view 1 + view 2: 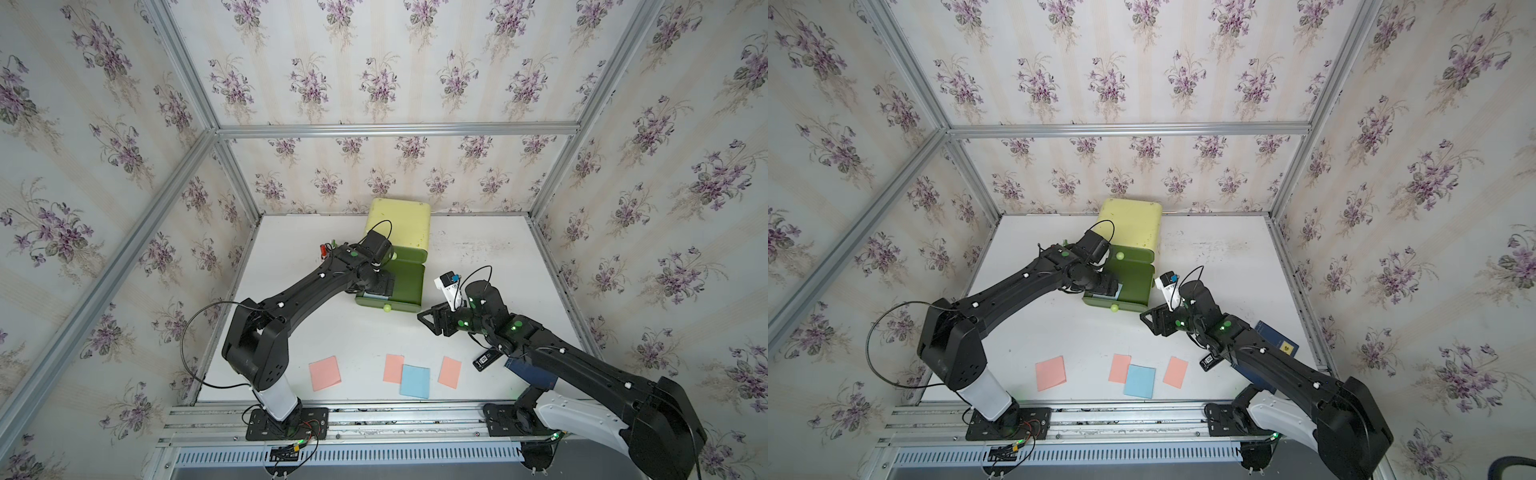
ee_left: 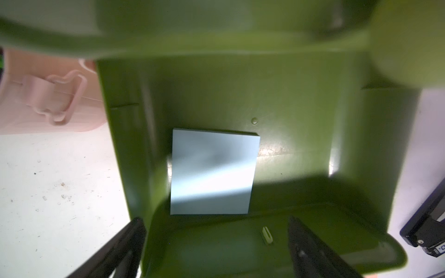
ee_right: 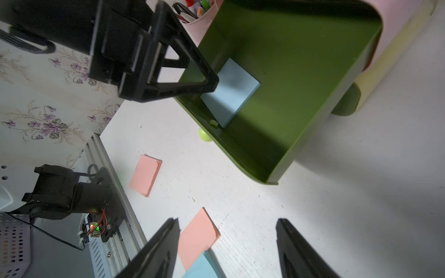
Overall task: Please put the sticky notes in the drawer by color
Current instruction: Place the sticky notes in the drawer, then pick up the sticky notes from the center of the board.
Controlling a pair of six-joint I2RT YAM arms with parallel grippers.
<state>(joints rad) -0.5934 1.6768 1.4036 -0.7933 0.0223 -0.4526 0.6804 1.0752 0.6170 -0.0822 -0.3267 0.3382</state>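
The drawer (image 1: 399, 224), a pale yellow-green chest, stands at the back of the table. One dark green drawer (image 1: 409, 282) is pulled far out toward the front. A light blue sticky note (image 2: 212, 172) lies flat on its floor, touching no finger. My left gripper (image 2: 215, 220) hangs open just above that drawer, empty. In both top views three pink sticky notes (image 1: 324, 372) (image 1: 392, 368) (image 1: 450, 372) and a blue one (image 1: 414, 381) lie near the front edge; the blue one overlaps the middle pink one. My right gripper (image 3: 227, 220) hovers open and empty to the right of the drawer.
A pink pen cup (image 2: 36, 96) stands left of the chest, behind my left arm. A dark blue book (image 1: 1277, 338) and a small black device (image 1: 486, 359) lie under my right arm. Aluminium frame posts and papered walls close in the table.
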